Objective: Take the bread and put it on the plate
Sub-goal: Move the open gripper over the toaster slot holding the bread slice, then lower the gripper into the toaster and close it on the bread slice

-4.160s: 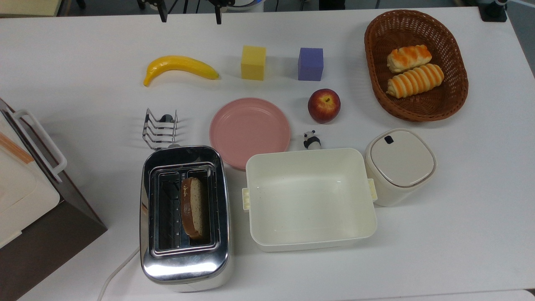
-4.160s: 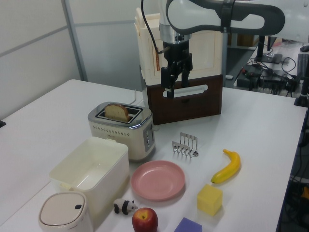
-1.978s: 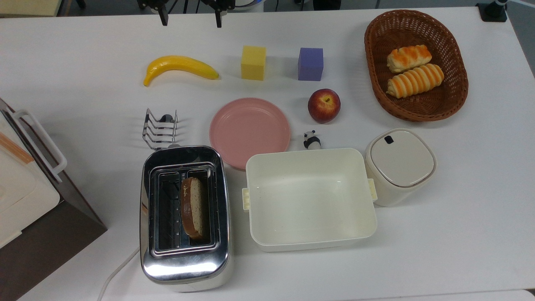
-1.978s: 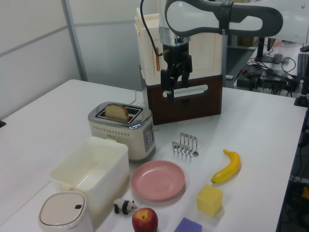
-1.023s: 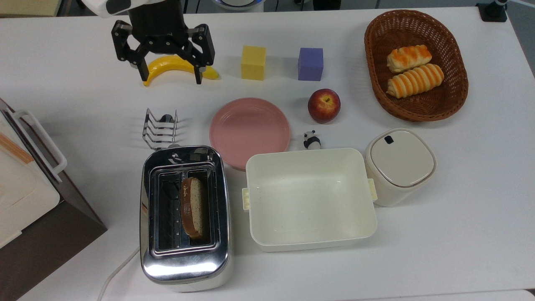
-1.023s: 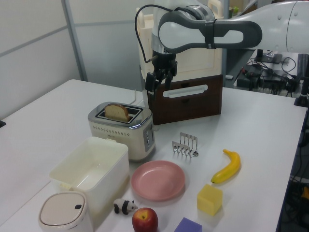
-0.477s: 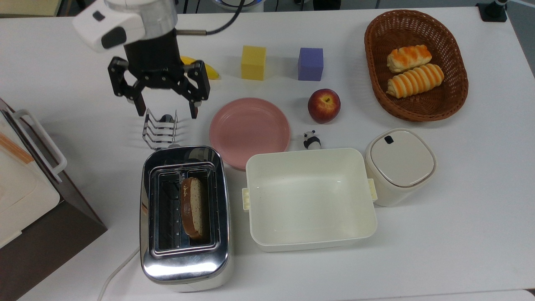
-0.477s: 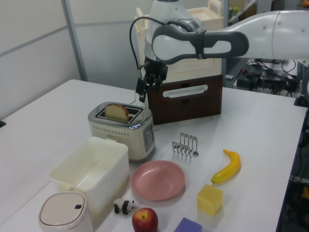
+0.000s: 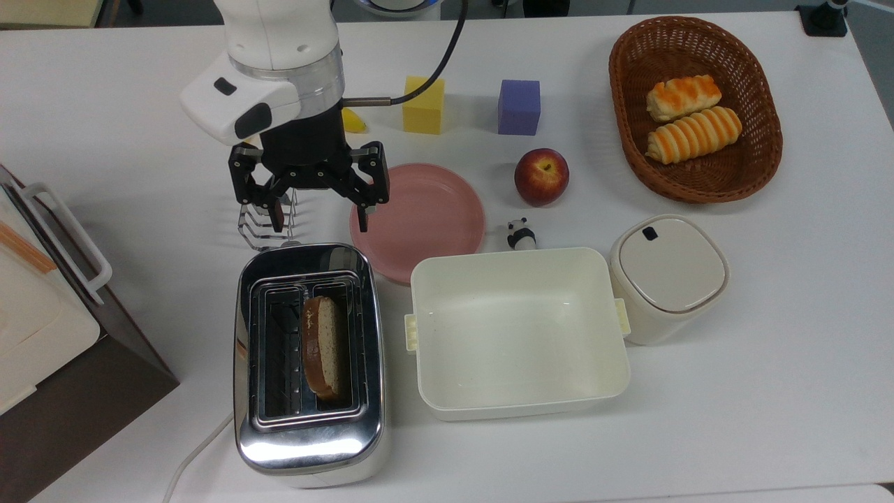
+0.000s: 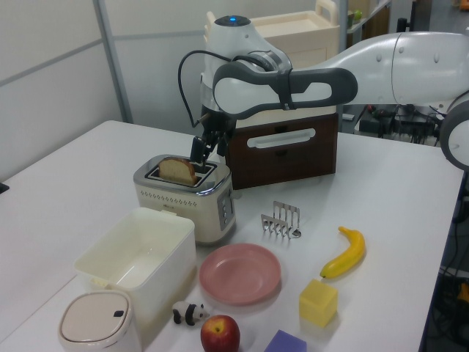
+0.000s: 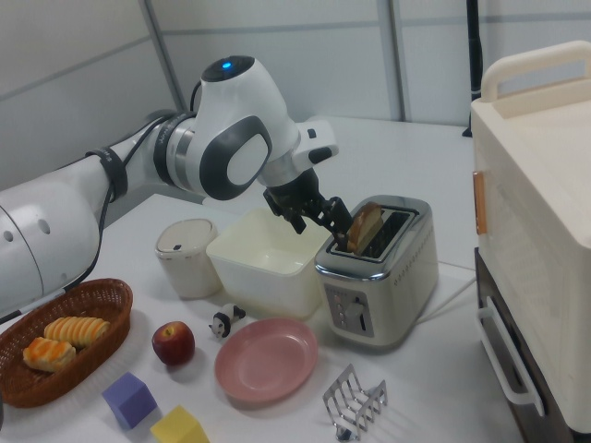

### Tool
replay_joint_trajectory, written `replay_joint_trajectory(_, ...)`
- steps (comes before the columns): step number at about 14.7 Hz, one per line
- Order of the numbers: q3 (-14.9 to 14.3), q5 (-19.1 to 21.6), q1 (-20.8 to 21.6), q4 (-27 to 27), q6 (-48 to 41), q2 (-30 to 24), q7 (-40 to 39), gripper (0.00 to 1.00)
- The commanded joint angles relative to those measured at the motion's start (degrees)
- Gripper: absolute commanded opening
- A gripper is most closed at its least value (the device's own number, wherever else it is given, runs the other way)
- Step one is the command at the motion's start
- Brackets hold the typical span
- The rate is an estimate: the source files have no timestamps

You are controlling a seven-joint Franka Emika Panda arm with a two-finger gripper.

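1 slice of bread [image 9: 324, 346] is standing on edge in the right-hand slot of the toaster [image 9: 309, 447] in the lower left of the top view, its rounded crust poking above the slot in the left view [image 10: 176, 170]. Nothing is gripping it. The gripper [image 9: 316, 218] is hanging with its 2 fingers spread wide and empty, sitting in the upper-left part of the top view, above the toast rack [image 9: 265, 230] and the near edge of the plate [image 9: 433, 216]. In the right view the gripper [image 11: 319, 224] is showing just beside the slice, on the right view's left.

The plate is lying bare on the table [image 9: 768, 349], just beside the toaster and the cream tub [image 9: 517, 405].

Judging from this, the reach toward the slice is under way and the grasp is not yet made. 2 risks are standing out. A finger descending off-line could be striking the toaster's chrome top or the slot's wire guide instead of straddling the slice. A pinch taken only on the thin crust tip could be letting the slice slip back into the slot, or crumble, during the lift toward the plate.
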Motion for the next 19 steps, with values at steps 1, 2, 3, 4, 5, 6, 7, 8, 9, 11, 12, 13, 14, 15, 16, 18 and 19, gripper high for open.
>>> replay_joint_trajectory(1, -0.35, -0.95, 0.28, 0.53, 3.33, 0.25, 0.11, 0.95)
replay_joint_trajectory(2, -0.44, -0.95, 0.19, 0.62, 4.65, 0.77, -0.07, 0.95)
replay_joint_trajectory(3, -0.62, -1.04, 0.19, 0.62, 5.62, 1.12, -0.07, 0.95)
replay_joint_trajectory(4, -0.62, -1.39, 0.19, 0.71, 6.5, 1.39, -0.07, 0.95)
replay_joint_trajectory(5, -0.62, -2.17, 0.19, 0.62, 7.55, 1.83, -0.07, 0.95)
replay_joint_trajectory(6, -0.62, -2.53, 0.19, 0.71, 8.0, 2.53, 0.02, 0.95)
replay_joint_trajectory(7, -0.62, -2.62, 0.28, 1.67, 9.22, 3.32, 0.11, 0.93)
replay_joint_trajectory(8, -0.62, -2.62, 0.28, 1.94, 9.4, 3.76, 0.11, 0.92)
replay_joint_trajectory(9, -0.62, -2.71, 0.19, 2.03, 9.67, 4.03, 0.11, 0.92)
replay_joint_trajectory(11, -0.62, -3.23, 0.28, 2.03, 10.89, 4.38, 0.02, 0.92)
replay_joint_trajectory(12, -0.62, -3.58, 0.28, 2.11, 11.16, 4.64, 0.02, 0.92)
replay_joint_trajectory(13, -0.62, -3.85, 0.28, 2.55, 11.69, 5.08, -0.07, 0.92)
replay_joint_trajectory(14, -0.62, -3.85, 0.19, 2.82, 12.74, 5.52, -0.15, 0.92)
replay_joint_trajectory(15, -0.62, -3.94, 0.28, 2.99, 13.62, 6.04, -0.15, 0.92)
replay_joint_trajectory(16, -0.62, -4.37, 0.19, 3.17, 14.15, 6.22, -0.15, 0.92)
replay_joint_trajectory(18, -0.62, -5.43, 0.19, 3.17, 16.08, 7.18, -0.33, 0.92)
replay_joint_trajectory(19, -0.62, -5.61, 0.28, 3.17, 16.17, 7.63, -0.42, 0.92)
